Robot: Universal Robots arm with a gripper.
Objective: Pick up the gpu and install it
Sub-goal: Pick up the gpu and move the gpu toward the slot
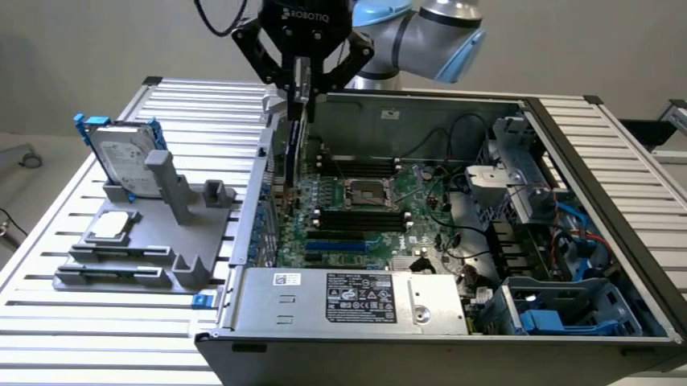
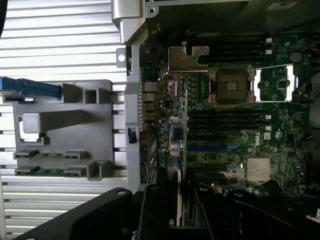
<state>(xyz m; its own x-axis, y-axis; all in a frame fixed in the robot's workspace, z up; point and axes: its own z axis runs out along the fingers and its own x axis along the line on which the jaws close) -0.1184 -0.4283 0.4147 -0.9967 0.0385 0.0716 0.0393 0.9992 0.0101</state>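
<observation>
Holds the gpu (image 1: 292,145) upright and edge-on in the closed hand (image 1: 304,80), low over the motherboard (image 1: 365,201) by the wall of the open case (image 1: 558,161). Cannot tell whether its lower edge meets a slot. Reads "ROBOTIQ" on the hand; power-supply label (image 1: 362,296) illegible.

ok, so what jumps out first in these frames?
The gripper is at the wall of the open computer case on the exterior view's left. It is shut on the gpu, held upright and edge-on, with the card's lower end down beside the motherboard. Outside that wall, a grey fixture on the slatted table holds a hard drive in a blue frame.
</observation>
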